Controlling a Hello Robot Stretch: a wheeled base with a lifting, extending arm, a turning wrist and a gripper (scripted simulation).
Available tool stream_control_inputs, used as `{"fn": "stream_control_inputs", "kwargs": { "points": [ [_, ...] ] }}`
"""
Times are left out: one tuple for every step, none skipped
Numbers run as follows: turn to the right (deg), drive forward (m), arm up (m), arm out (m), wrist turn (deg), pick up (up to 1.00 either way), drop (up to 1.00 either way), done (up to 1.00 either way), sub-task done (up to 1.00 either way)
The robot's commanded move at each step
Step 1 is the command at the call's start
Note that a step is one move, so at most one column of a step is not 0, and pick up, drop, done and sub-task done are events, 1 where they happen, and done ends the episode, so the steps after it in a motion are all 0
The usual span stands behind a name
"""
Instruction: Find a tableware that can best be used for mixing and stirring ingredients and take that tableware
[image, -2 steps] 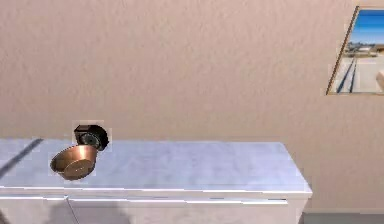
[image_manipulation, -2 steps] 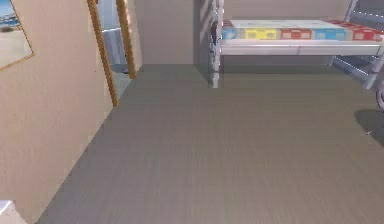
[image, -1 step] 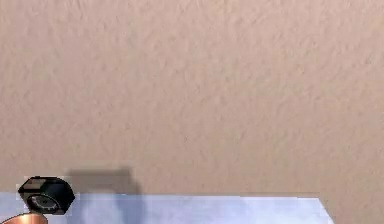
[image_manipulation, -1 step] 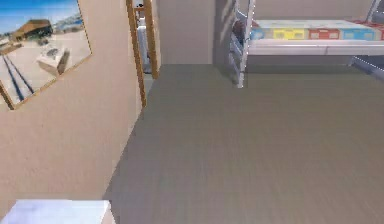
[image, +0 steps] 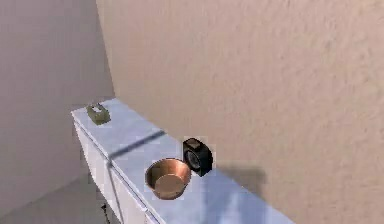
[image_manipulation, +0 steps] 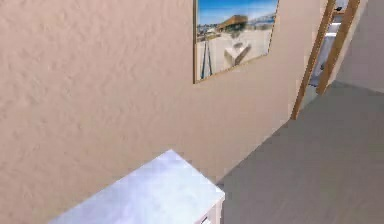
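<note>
A copper-coloured bowl (image: 170, 179) sits on a long white countertop (image: 120, 127) in the forward view, low and just left of the middle. A small black clock-like object (image: 198, 156) stands right behind it against the beige wall. A small grey-green object (image: 98, 113) lies at the counter's far end.
The counter runs along the beige wall (image: 260, 80) from the far corner toward the forward view's bottom right, and its end (image_manipulation: 160, 195) shows at the arm side view's bottom. A framed picture (image_manipulation: 236, 35) hangs on the wall. A wooden door frame (image_manipulation: 325, 50) stands at the arm side view's right, with grey floor (image_manipulation: 310, 150) before it.
</note>
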Motion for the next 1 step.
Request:
{"fn": "stream_control_inputs", "kwargs": {
  "points": [
    [-45.0,0.00,0.00,0.00,0.0,0.00,0.00,0.00,0.00]
  ]
}}
